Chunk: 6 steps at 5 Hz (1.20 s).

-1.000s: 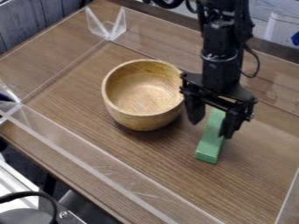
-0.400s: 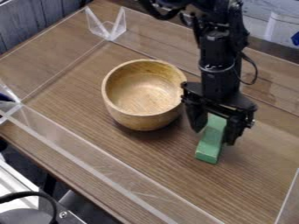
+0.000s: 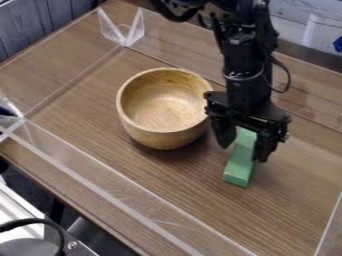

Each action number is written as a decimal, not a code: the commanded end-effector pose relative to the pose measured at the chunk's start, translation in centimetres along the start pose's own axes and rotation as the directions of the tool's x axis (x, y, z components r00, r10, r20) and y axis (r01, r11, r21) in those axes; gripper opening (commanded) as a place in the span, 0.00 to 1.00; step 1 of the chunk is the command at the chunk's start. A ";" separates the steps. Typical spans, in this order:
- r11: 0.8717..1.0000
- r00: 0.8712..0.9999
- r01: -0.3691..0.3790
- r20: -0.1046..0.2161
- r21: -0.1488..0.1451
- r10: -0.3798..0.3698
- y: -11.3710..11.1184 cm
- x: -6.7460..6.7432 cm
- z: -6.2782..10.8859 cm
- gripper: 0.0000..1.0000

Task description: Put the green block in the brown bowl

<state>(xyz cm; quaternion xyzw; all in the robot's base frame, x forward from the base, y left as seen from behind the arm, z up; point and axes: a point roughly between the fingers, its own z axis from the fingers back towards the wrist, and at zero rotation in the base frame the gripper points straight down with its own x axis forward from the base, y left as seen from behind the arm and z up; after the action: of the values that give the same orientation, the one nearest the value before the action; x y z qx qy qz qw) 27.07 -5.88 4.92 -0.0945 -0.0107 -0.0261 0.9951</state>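
The green block (image 3: 241, 166) lies on the wooden table, just right of the brown bowl (image 3: 164, 107), with its long side running toward the camera. My gripper (image 3: 245, 137) points down over the block's far end, open, one finger on each side of it. The far end of the block is hidden between the fingers (image 3: 219, 132). The pads do not visibly press on the block. The bowl is empty and upright.
A clear plastic wall (image 3: 80, 176) rims the table on the near and left sides. A clear bracket (image 3: 127, 30) stands at the far left corner. Bare wood stretches to the right of the block and in front of the bowl.
The arm's upper links have leaned slightly left; the gripper itself has stayed over the block's far end, still open. Block and bowl have not moved.
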 end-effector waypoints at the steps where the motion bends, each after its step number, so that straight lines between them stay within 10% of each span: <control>1: 1.000 0.996 0.003 0.087 -0.004 -0.003 -0.2 0.9 2.1 1.00; 6: 0.999 0.995 -0.031 0.097 0.011 0.030 0.2 1.5 0.4 1.00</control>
<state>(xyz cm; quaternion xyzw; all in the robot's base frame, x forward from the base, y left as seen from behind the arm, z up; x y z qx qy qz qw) 27.91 -5.69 4.34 -0.0886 -0.0364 -0.0039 0.9954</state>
